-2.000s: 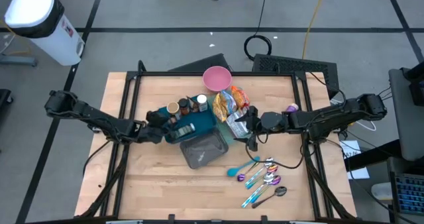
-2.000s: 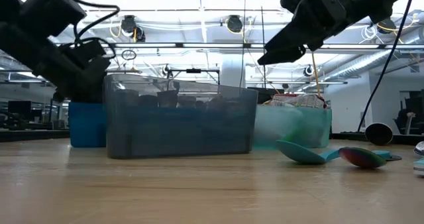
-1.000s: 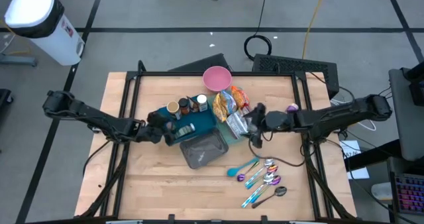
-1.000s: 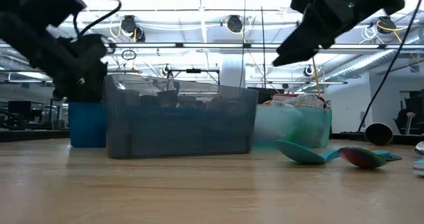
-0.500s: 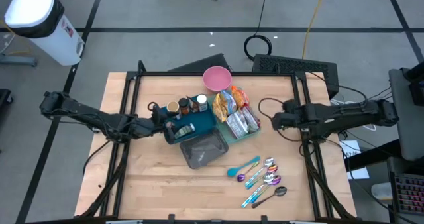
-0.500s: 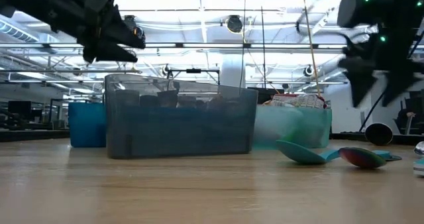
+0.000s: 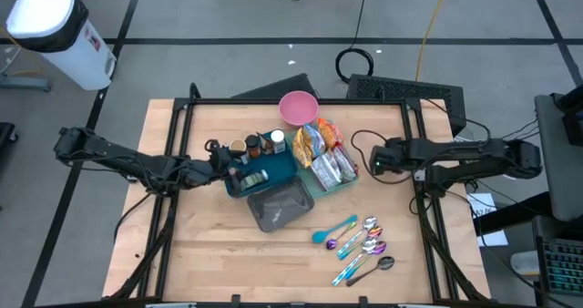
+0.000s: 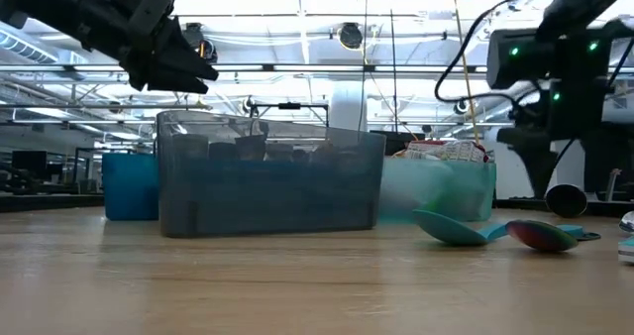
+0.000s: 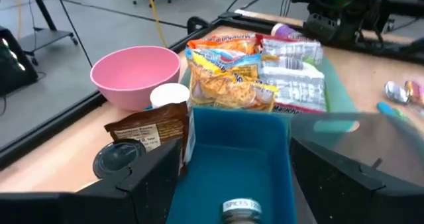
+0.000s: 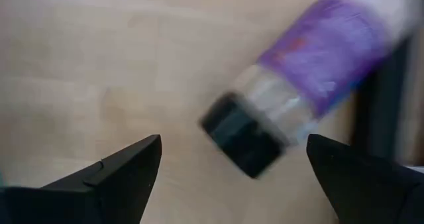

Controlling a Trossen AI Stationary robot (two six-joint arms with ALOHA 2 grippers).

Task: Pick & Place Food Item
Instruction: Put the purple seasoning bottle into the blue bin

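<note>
1. Left gripper hangs above the table at the left edge of the blue bin, fingers spread apart and empty. In the left wrist view the two dark fingers frame the open end of the blue bin.
2. Inside the blue bin lies a spice jar, its label facing up. Along the bin's far side stand small jars: a brown-labelled one, a black-lidded one and a white-capped one.
3. Pink bowl sits at the far edge of the table, just beyond the jars and the snack packs; it is empty.
4. Food items: an orange-yellow chip bag and silvery snack packets lie together in the teal tray, right of the blue bin. In the left wrist view the chip bag rests beside the packets.
5. Grey translucent bin sits nearer the table's front, touching the blue bin's corner; in the low view it fills the middle.
6. Right gripper is over the right part of the table, just right of the teal tray, fingers parted with nothing between them.
7. Right wrist view: a purple-labelled bottle with a black cap lies on its side on the wood ahead of the open fingers. Seen from above, it is near the right rail.
8. Loose spoons, a teal one among them, lie scattered front-right.
</note>
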